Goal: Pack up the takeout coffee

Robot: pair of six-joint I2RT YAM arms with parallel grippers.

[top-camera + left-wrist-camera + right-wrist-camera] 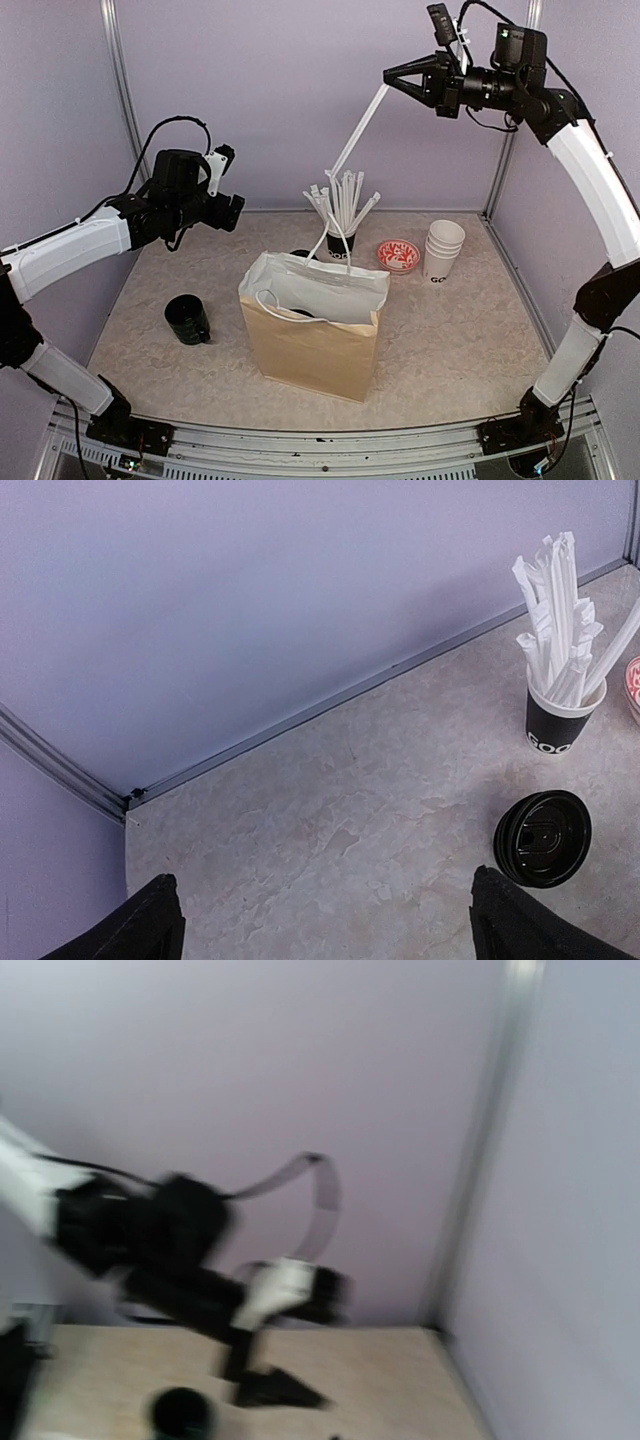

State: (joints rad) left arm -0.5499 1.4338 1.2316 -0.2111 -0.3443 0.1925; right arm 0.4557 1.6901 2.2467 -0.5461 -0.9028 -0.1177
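**Bench [470, 340] contents**

1. Paper bag [312, 350]: brown, upright, mouth open, white handles draped at the rim. It stands at the centre of the bench.
2. Takeout coffee [303, 313]: inside the paper bag. Only a dark round patch, seemingly its black lid, shows through the mouth. The white cup is hidden by the bag wall.
3. Loose black lid [542, 837]: round and flat on the bench, just beyond the bag at 12 o'clock. Whether it is one lid or a small pile cannot be told.
4. Black cup of straws [340, 243]: upright, at 12 to 1 o'clock from the bag, near the loose lid. Wrapped white straws fan out of its top.
5. Red-patterned dish [399, 255]: at 1 o'clock from the bag, between the straw cup and the cup stack.
6. Stack of white cups [443, 250]: upright, at 2 o'clock from the bag, with black lettering near the base.
7. Dark green mug [187, 320]: upright, at 9 o'clock from the bag, well apart from it.
8. Left arm [80, 245]: hangs above the bench at 10 o'clock. The left jaws are released, spread wide, grasping nothing.
9. Right arm [590, 170]: high at 1 o'clock. The right jaws are clenched on the upper end of a white straw [355, 130], which slants down toward the straw cup. Whether its lower end touches the others cannot be told. The right wrist view is blurred and shows no right jaws.
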